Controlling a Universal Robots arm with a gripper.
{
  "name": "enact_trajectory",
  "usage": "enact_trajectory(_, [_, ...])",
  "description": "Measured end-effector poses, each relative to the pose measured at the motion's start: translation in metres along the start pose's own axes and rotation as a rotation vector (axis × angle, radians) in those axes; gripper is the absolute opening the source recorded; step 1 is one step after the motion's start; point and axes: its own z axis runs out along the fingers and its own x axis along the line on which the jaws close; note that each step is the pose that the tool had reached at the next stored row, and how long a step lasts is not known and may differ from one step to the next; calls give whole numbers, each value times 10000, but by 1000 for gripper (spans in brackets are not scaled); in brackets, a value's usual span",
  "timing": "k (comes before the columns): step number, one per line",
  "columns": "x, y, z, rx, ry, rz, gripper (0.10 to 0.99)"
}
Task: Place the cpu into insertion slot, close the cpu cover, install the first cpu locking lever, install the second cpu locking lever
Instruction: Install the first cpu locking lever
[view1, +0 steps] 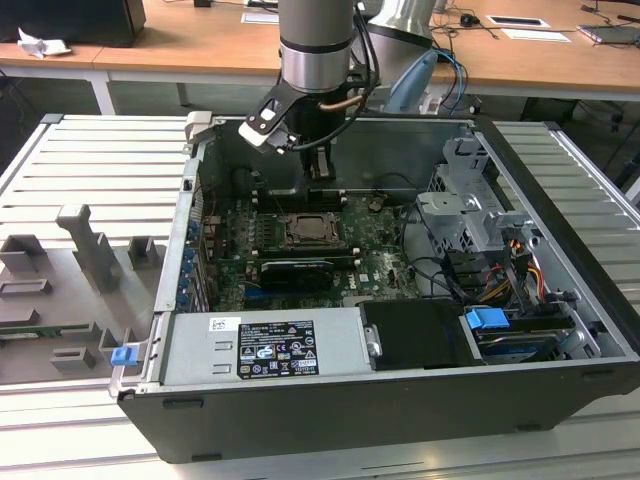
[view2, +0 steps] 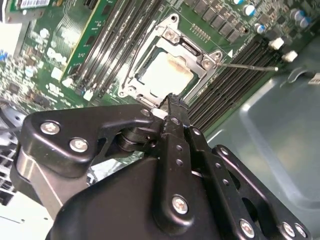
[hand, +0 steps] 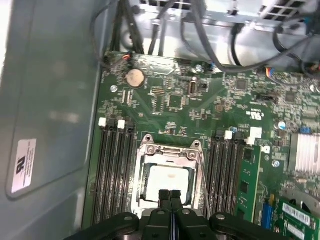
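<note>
The pincer (hand: 170, 196) is hanging clenched, its two fingertips pressing against each other and gripping nothing. In both wrist views its tip is hovering over one edge of the cpu (hand: 167, 179), some way above it. There is no contact.

The cpu is lying flat and square in the insertion slot (view1: 288, 232). In the exterior view, the slot is sitting below the pincer, on the side toward that camera.

The cpu cover (hand: 169, 150) is lying down around the chip, and the pale metal top is showing through its window. The first two steps are therefore judged complete.

A locking lever (view2: 247, 66) is projecting as a thin rod from one corner of the cover. It is reaching out over the memory slots (hand: 112, 170) on that side.

- Long axis: in the first wrist view the rod is running along the side of the cover, roughly parallel to the memory slots.
- Bearing: the rod is lying to one side of the clenched tip, not beneath it.
- Condition: the rod appears raised and unlatched. This is a judgement.

Beyond the slot, the green circuit board (hand: 175, 100) is extending to the wall of the computer case (view1: 300, 420), which is resting on the ribbed worktop (view1: 90, 160).
</note>
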Motion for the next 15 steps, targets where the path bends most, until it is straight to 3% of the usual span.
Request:
enact_trajectory(13, [0,-5,13,21,171,-3007,106])
enact_trajectory(15, [1,-5,19,27,213,-3763,106])
